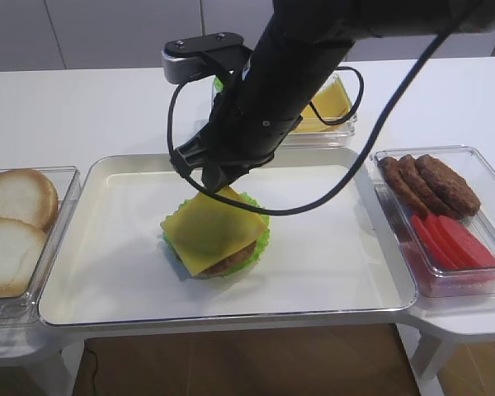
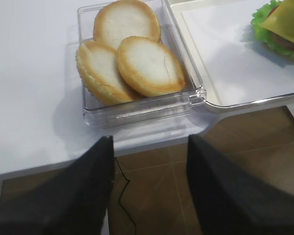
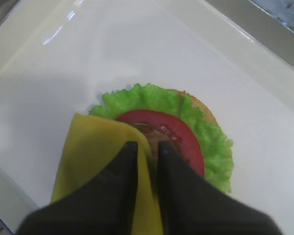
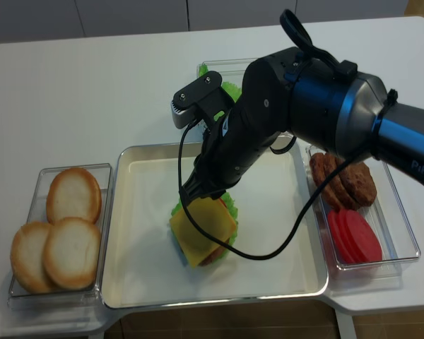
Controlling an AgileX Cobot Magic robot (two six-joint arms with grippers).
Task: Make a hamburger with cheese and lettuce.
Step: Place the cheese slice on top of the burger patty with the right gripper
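The hamburger (image 1: 231, 262) sits in the middle of the white tray (image 1: 330, 272): a bun base, frilly green lettuce (image 3: 210, 142), a patty and a red tomato slice (image 3: 183, 134). My right gripper (image 3: 146, 149) is opening to let go of one edge of the yellow cheese slice (image 3: 95, 147). The cheese (image 1: 213, 229) drapes tilted over the stack, covering its left part. In the second high view the cheese (image 4: 201, 229) lies on the stack under the right gripper (image 4: 198, 194). My left gripper (image 2: 149, 142) is open and empty, just past the table's front left edge over the floor.
A clear box of bun halves (image 2: 132, 54) stands left of the tray. A clear box on the right holds patties (image 1: 433, 181) and tomato slices (image 1: 454, 239). Behind the arm are a box of cheese slices (image 1: 334, 103) and green leaves (image 4: 230, 88).
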